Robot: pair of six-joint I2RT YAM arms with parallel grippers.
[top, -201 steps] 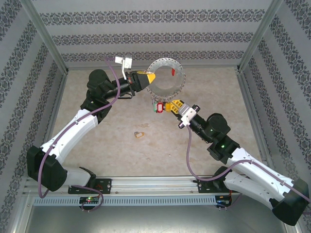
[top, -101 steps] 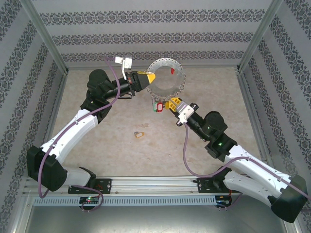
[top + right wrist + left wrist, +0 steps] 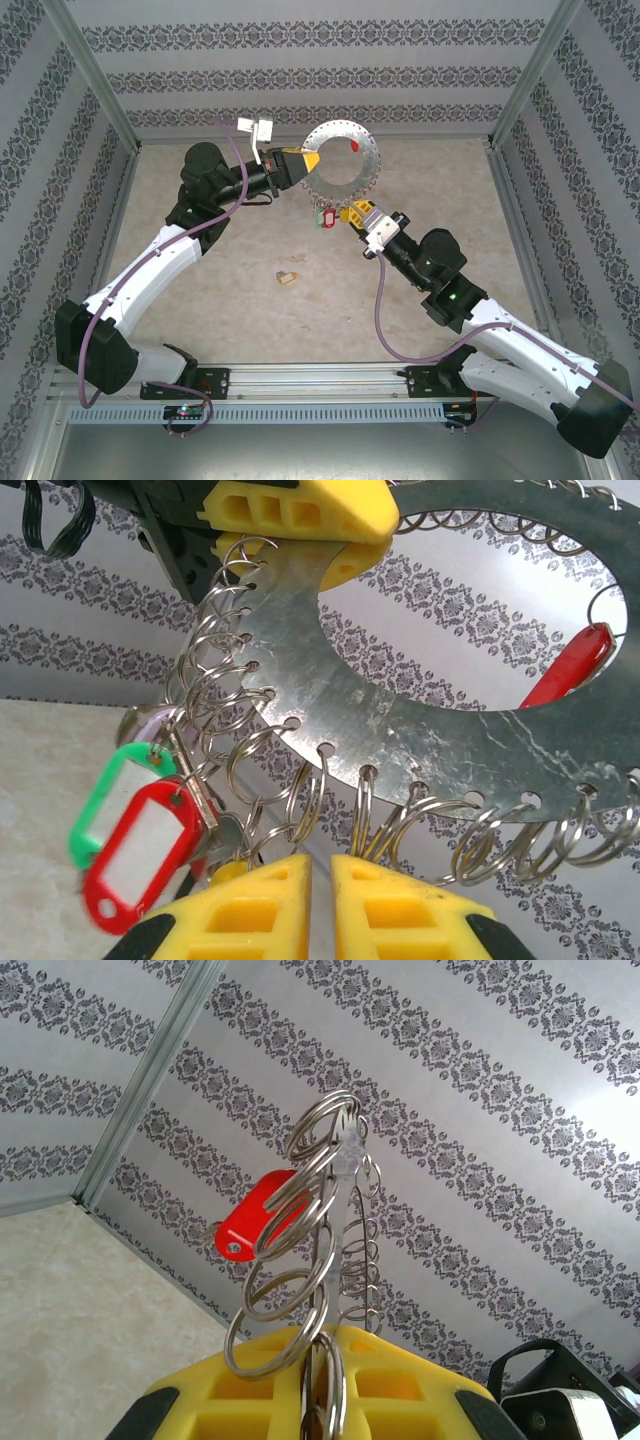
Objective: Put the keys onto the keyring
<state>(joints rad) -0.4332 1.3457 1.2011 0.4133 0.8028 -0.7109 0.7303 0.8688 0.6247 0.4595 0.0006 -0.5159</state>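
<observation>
The keyring (image 3: 374, 168), a silver hoop fringed with small split rings, is held upright above the table with my left gripper (image 3: 306, 160) shut on its left rim. In the left wrist view the hoop (image 3: 348, 1165) stands edge-on between the yellow fingers (image 3: 250, 1400), with a red tag (image 3: 255, 1215) hanging from it. My right gripper (image 3: 352, 213) sits just under the hoop's lower rim (image 3: 400, 690); its jaws (image 3: 320, 905) stand a narrow gap apart with nothing between them. Keys with red (image 3: 150, 850) and green (image 3: 98, 802) tags hang at its left. An orange key (image 3: 288, 278) tag lies on the table.
Patterned walls and metal posts (image 3: 95, 80) enclose the table on three sides. The left gripper's yellow finger (image 3: 310, 510) shows at the top of the right wrist view. Another red tag (image 3: 565, 668) hangs inside the hoop's far side.
My right gripper has moved slightly left, closer under the keyring's lower rim. The left gripper and the keyring have stayed still.
</observation>
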